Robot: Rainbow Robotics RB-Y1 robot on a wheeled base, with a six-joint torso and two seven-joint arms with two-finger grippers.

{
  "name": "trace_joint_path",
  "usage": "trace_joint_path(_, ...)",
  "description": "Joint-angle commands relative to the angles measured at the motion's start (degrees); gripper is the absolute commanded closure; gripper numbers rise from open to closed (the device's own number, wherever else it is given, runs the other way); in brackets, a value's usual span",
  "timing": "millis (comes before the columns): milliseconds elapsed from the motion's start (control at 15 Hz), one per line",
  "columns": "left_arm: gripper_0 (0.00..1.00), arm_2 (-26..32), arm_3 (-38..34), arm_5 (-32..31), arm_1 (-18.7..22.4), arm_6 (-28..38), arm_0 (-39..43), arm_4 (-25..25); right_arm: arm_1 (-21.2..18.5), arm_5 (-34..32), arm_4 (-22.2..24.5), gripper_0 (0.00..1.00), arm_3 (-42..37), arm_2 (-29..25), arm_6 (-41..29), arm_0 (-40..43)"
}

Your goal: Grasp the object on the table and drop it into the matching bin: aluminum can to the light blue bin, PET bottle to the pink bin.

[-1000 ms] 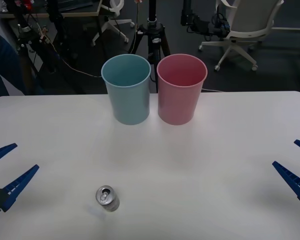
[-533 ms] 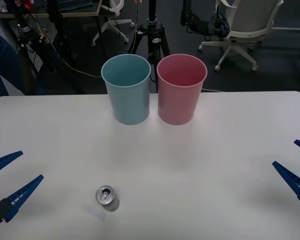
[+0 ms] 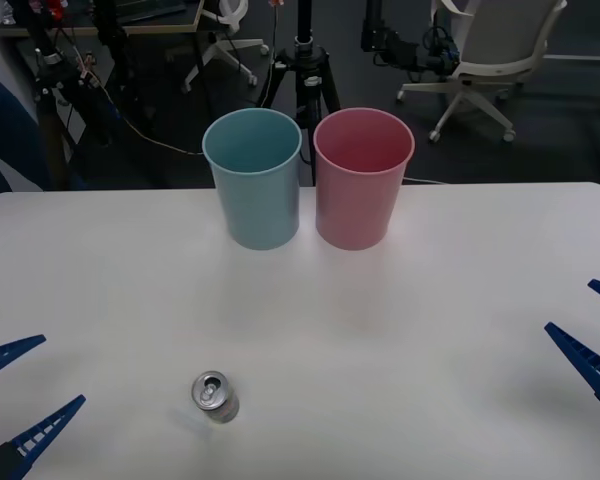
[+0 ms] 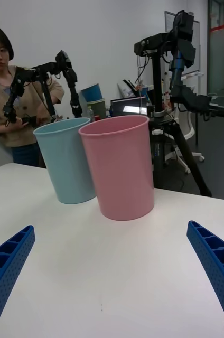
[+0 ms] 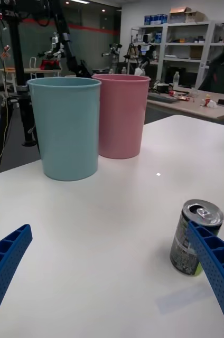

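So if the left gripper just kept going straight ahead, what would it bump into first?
Probably the pale teal-blue plastic bin. The small aluminum can stands upright beyond the right finger of the open left gripper, so the gripper would likely pass it by. Depth is hard to judge.

upright can [image 5: 195, 237], two bins, open tool [image 5: 112, 285]

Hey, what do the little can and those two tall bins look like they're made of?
The can looks like thin metal, likely aluminum: its silver top with pull tab shines, and the body carries a dark printed coat. The light blue bin and pink bin look like molded plastic: smooth, seamless tapered walls with a soft, even sheen and no markings. All three stand on the white table.
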Motion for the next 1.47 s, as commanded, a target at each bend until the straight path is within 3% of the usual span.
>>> trace_joint_path(67, 0.00, -3.37, 3.42, -0.06, 2.10, -6.51, -0.07, 2.31, 0.00, 0.00, 0.00, 0.00, 0.00, 0.00, 0.00, 0.00)
trace_joint_path(200, 0.00, -5.56, 4.65, -0.06, 2.45, -9.94, -0.51, 2.04, 0.00, 0.00, 0.00, 0.00, 0.00, 0.00, 0.00, 0.00)
trace_joint_path(533, 0.00, -17.52, 13.97, -0.50, 4.74, -21.63, -6.31, 1.96, 0.00, 0.00, 0.00, 0.00, 0.00, 0.00, 0.00, 0.00)
trace_joint_path(733, 0.00, -22.62, 18.36, -1.82, 5.09, -22.94, -10.00, 1.60, 0.00, 0.00, 0.00, 0.00, 0.00, 0.00, 0.00, 0.00)
trace_joint_path(1000, 0.00, -26.92, 19.15, -0.76, 4.56, -24.35, -12.02, 1.43, 0.00, 0.00, 0.00, 0.00, 0.00, 0.00, 0.00, 0.00)
trace_joint_path(1467, 0.00, -29.47, 19.15, 4.16, 0.52, -24.70, -16.24, -0.24, 0.00, 0.00, 0.00, 0.00, 0.00, 0.00, 0.00, 0.00)
